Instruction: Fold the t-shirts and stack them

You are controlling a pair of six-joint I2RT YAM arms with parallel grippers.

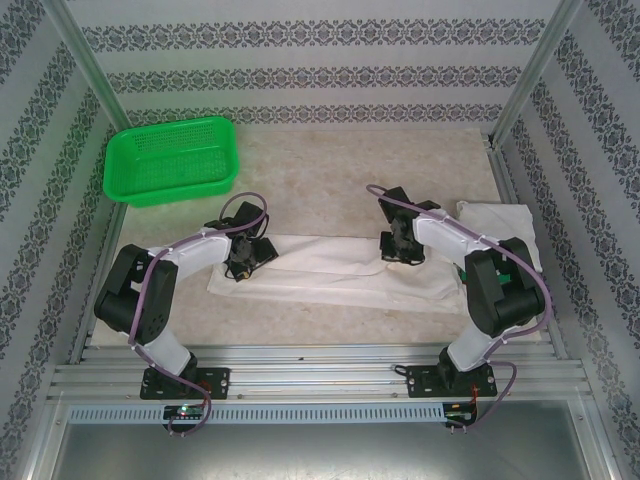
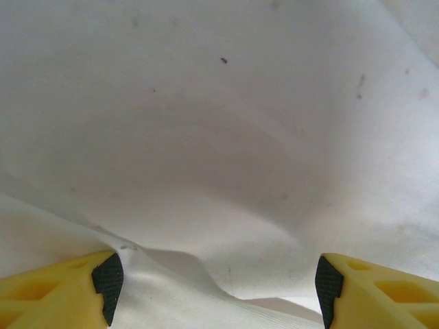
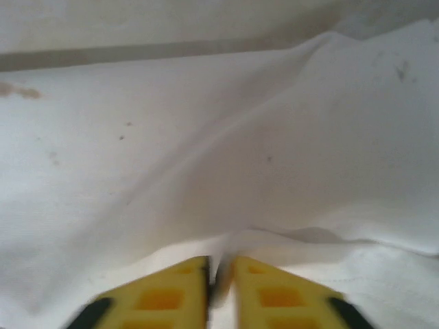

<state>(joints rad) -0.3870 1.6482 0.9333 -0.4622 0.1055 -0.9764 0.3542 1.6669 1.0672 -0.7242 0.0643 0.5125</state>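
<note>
white t-shirt [image 1: 330, 268] flat mid-table, folded t-shirt [image 1: 497, 222] right

no legible text, label, brand, number or sign in any view, white t-shirt [image 1: 330, 266] plain and unprinted, green basket [image 1: 172, 160] unmarked, patterned wall [image 1: 300, 80] ornamental only, without lettering

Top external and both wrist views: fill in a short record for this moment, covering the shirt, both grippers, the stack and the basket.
shirt in work: spread t-shirt, white, lying as a long wrinkled band across the middle of the table
left gripper: open, jaws wide over the shirt's left end, cloth below them not pinched
right gripper: shut, apparently pinching a fold at the shirt's right end
stack: folded t-shirt, white, at the table's right side
green basket: far left corner, apart from both arms
</note>
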